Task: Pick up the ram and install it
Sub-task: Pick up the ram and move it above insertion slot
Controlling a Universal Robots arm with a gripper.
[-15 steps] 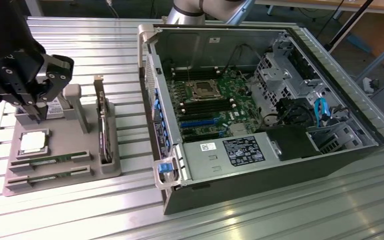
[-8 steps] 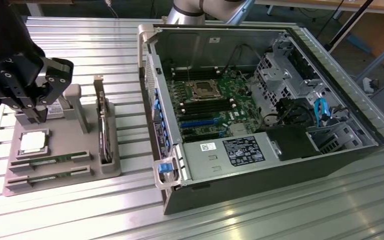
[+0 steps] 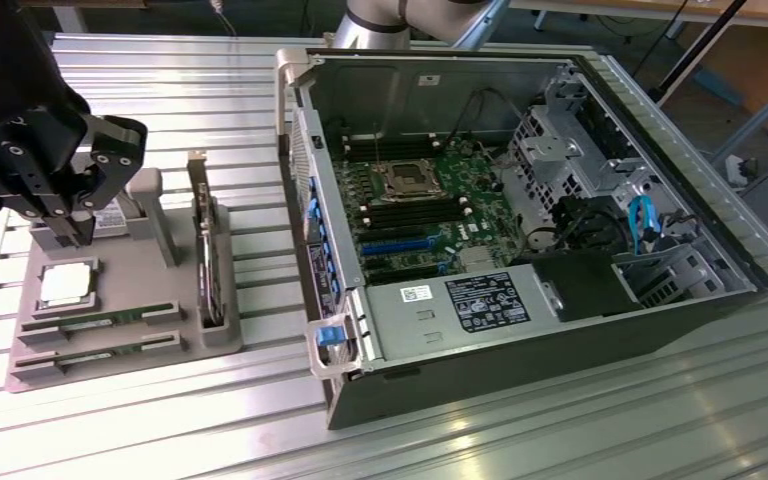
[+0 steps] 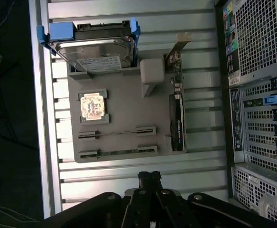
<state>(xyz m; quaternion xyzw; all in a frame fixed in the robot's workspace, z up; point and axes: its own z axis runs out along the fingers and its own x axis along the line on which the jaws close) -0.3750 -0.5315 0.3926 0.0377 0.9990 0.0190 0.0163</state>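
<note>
Wrist view, live: my gripper [image 4: 149, 176] hovers near the tray [image 4: 124, 109], fingers pinched shut on nothing. One ram stick [image 4: 119, 132] and the other ram stick [image 4: 119, 152] both lie in their tray slots. Pickup not done, install not started, I'd say.

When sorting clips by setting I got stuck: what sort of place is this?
Likely a robotics lab bench: an open black desktop computer case lies on a ribbed aluminium table, beside a grey fixture tray of components, with a silver robot arm behind.
</note>
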